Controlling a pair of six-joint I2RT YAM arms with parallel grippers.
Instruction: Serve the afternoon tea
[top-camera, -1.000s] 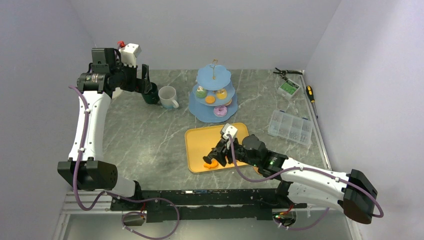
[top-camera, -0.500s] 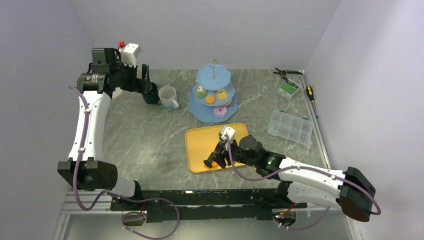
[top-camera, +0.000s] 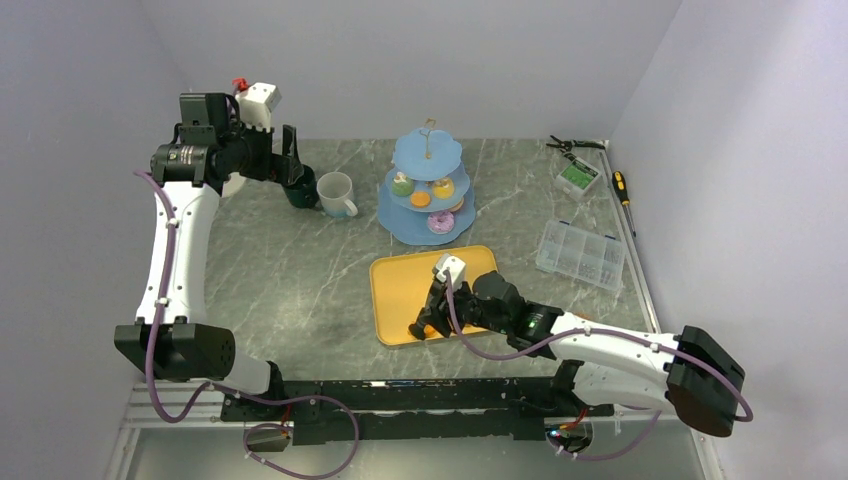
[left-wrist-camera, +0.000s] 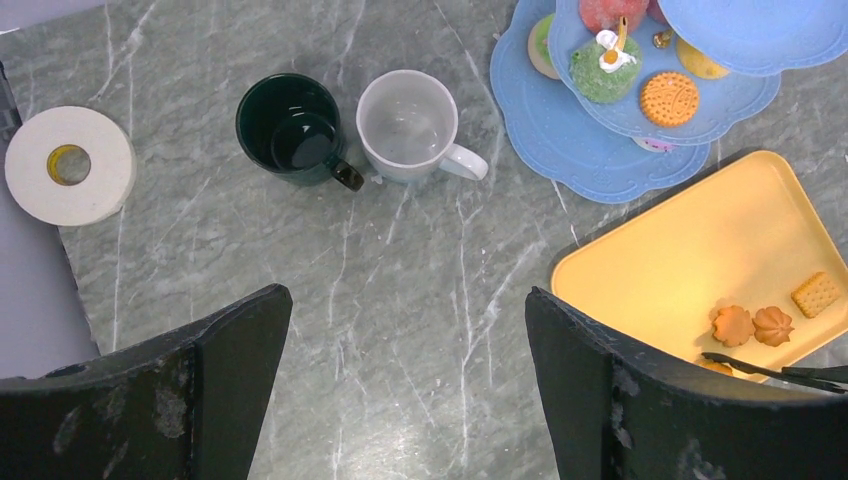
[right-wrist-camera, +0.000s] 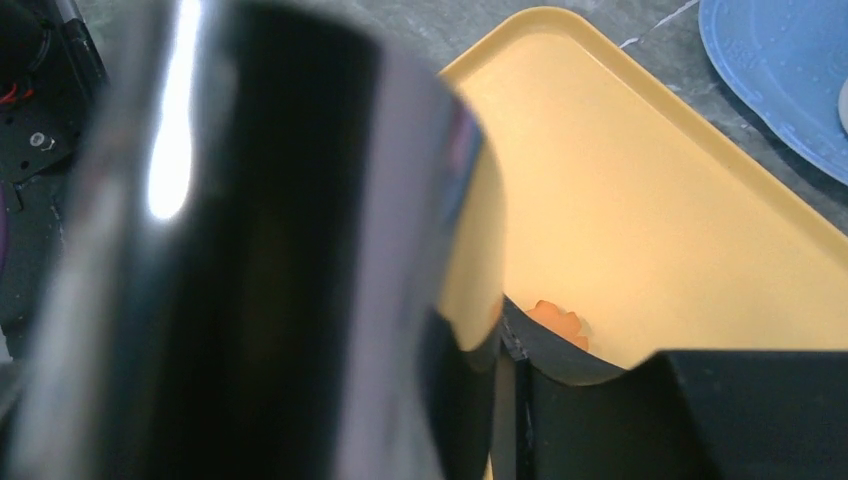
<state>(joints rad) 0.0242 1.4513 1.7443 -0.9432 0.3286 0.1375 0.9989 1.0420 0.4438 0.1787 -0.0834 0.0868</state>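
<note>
Orange biscuits, right jaws clenching black tongs, slid leftward, left jaws open.

1. At the far middle of the table: three-tier stand, with a cupcake and a biscuit on the middle tier and a doughnut on the bottom one.
2. Left of the stand, towards the far left corner: left mug and right mug, just beside each other.
3. Further left, at the left edge: tape roll.
4. In front of the stand, just beside its bottom tier: tray, with biscuits by its near edge.
5. Over those biscuits, in the right hand: tongs.
6. Near the right edge: compartment box; behind it a small box, pliers and a screwdriver.
</note>
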